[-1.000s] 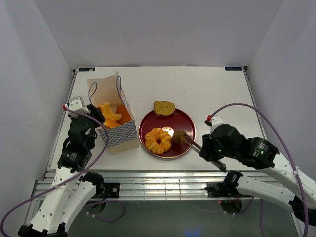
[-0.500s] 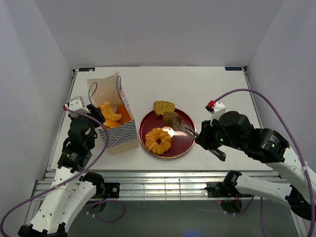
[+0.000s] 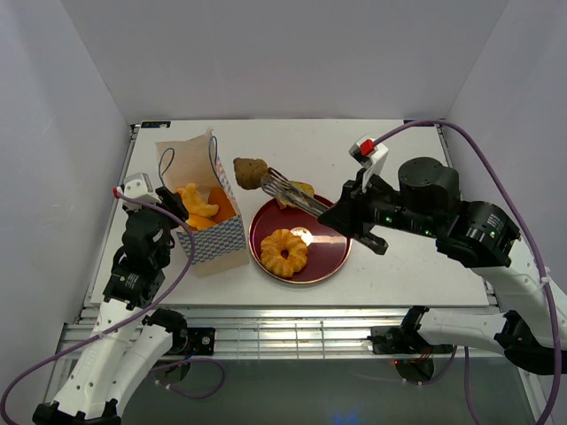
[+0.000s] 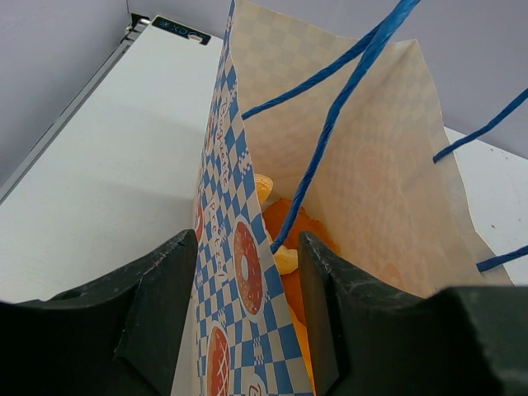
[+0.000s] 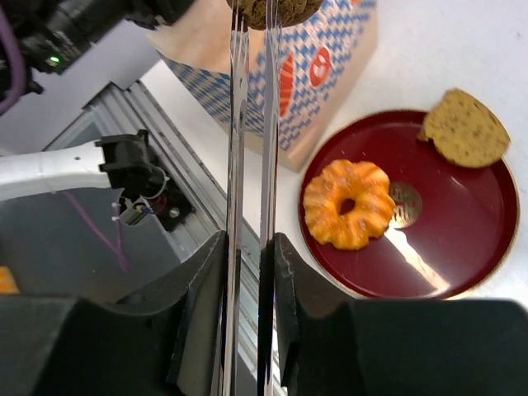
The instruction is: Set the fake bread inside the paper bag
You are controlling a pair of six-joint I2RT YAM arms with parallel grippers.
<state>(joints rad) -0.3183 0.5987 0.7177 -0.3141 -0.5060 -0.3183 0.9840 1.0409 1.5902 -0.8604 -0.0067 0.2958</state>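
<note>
Top view first: my right end effector [image 3: 267, 182] has metal tongs nearly closed on one brown chunk [image 3: 251, 173], held in the air just right of the paper bag [image 3: 218, 241], centre-left of frame, and not over the mouth yet. The left end effector [image 3: 170, 203] sits at the bag's left rim. I count one bag, one red plate [image 3: 332, 258], one orange ring pastry [image 3: 283, 251] on it, and one brown slice [image 3: 303, 188] at its upper edge, partly behind the tongs. The orange pieces [image 3: 200, 204] in the bag look like two or three; I can't count them exactly. Left wrist view: the left end effector [image 4: 247, 290] is part open astride the checkered bag wall [image 4: 239, 264], with blue cords [image 4: 338, 107] crossing the opening above. Right wrist view: the chunk [image 5: 272, 8] is pinched at the very tips, top of frame, ring [image 5: 348, 204] and slice [image 5: 464, 128] lower right. My worries: that tip-only grip could let the chunk roll out; the tongs could snag a cord or nudge the rim and tip the bag; an early release would land it on the bench [image 3: 390, 159].
</note>
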